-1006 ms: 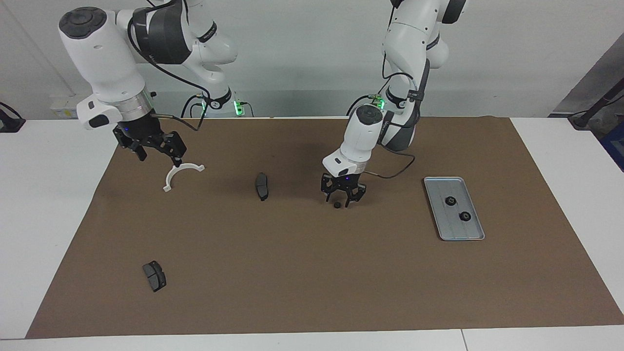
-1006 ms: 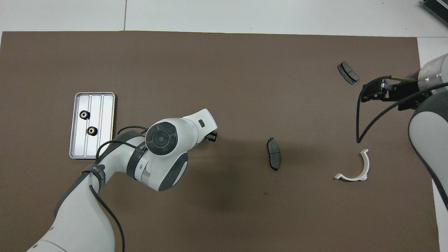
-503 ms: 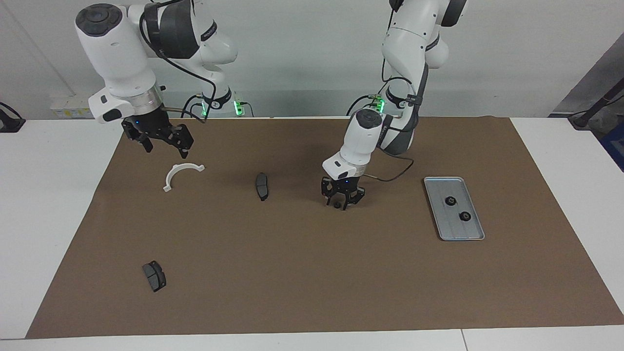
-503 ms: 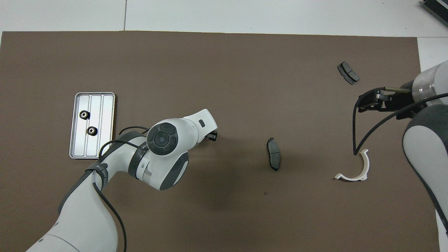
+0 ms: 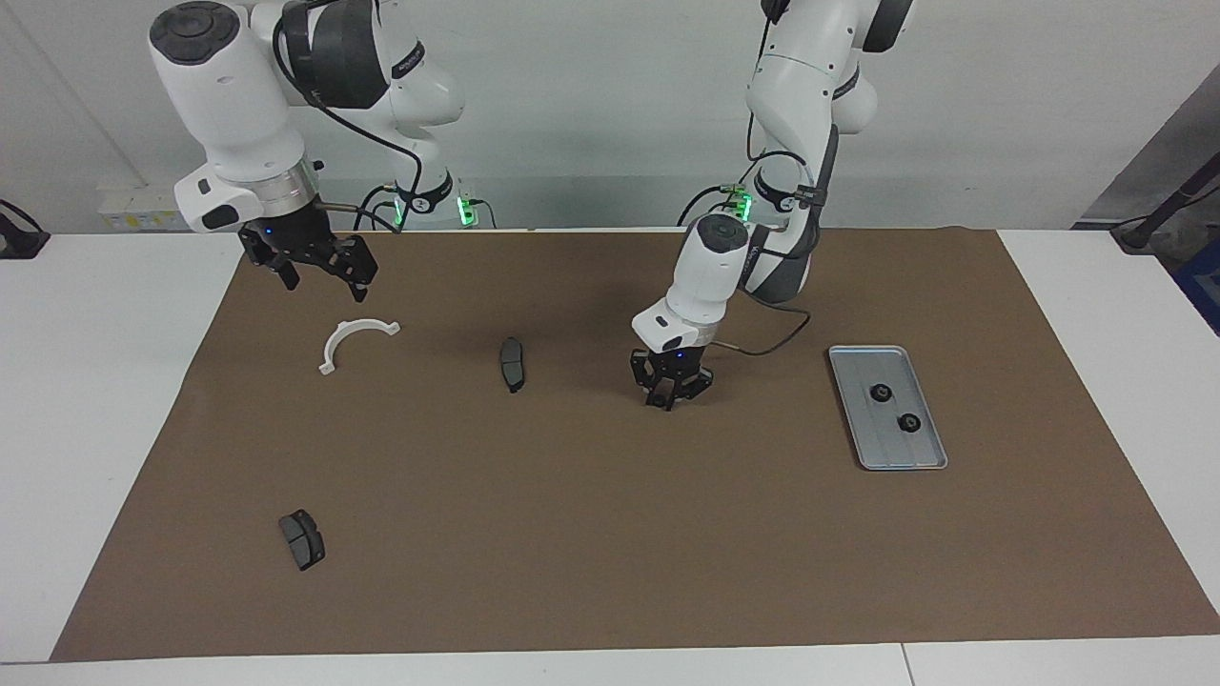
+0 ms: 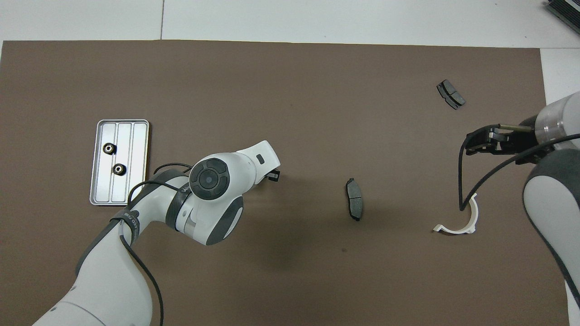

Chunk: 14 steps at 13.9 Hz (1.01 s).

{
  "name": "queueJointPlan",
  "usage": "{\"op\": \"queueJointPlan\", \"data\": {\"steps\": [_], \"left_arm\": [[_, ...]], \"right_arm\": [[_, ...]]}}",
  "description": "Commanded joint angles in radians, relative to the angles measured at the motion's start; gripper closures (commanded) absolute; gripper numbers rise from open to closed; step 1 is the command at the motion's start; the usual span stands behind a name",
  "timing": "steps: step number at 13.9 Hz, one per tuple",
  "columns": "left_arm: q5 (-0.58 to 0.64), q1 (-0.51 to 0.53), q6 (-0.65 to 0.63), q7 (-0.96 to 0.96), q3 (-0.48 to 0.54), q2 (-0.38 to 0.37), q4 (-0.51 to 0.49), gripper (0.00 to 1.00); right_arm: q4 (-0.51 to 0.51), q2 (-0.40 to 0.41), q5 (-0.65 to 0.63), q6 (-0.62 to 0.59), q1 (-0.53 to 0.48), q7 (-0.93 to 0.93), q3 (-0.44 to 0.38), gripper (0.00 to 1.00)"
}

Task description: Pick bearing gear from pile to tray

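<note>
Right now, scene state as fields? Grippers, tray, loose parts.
left gripper: down on the mat, closing on small black gear
right gripper: open, raised over the mat near white bracket
tray: two gears inside
brake pads: one mid-mat, one farther from the robots

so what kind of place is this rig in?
Looks like a robotics lab bench, not a factory line. Two white arms, left gripper and right gripper, work over a brown mat on white tables, with loose brake pads and a small metal tray.
</note>
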Motion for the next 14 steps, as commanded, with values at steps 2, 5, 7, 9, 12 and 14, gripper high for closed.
{"op": "queueJointPlan", "data": {"steps": [2,5,7,9,12,14], "left_arm": [[-0.009,-0.013,0.006,0.007,0.011,-0.005,-0.030,0.81],[-0.009,0.027,-0.017,0.005,0.013,-0.005,-0.004,0.85],[-0.009,0.099,-0.028,0.008,0.013,-0.008,0.025,0.87],[-0.007,0.188,-0.116,0.019,0.013,-0.023,0.059,0.88],[-0.007,0.337,-0.242,0.140,0.011,-0.071,0.071,0.88],[-0.007,0.419,-0.294,0.246,0.011,-0.091,0.068,0.87]], "right_arm": [[0.036,-0.001,0.018,-0.055,-0.014,-0.026,0.005,0.00],[0.024,-0.004,0.020,-0.041,-0.014,-0.022,0.003,0.00],[0.024,-0.004,0.020,-0.041,-0.011,-0.023,0.003,0.00],[0.024,-0.004,0.020,-0.043,-0.008,-0.023,0.003,0.00],[0.024,-0.004,0.020,-0.041,-0.010,-0.023,0.005,0.00],[0.024,-0.006,0.020,-0.041,-0.010,-0.023,0.003,0.00]]}}
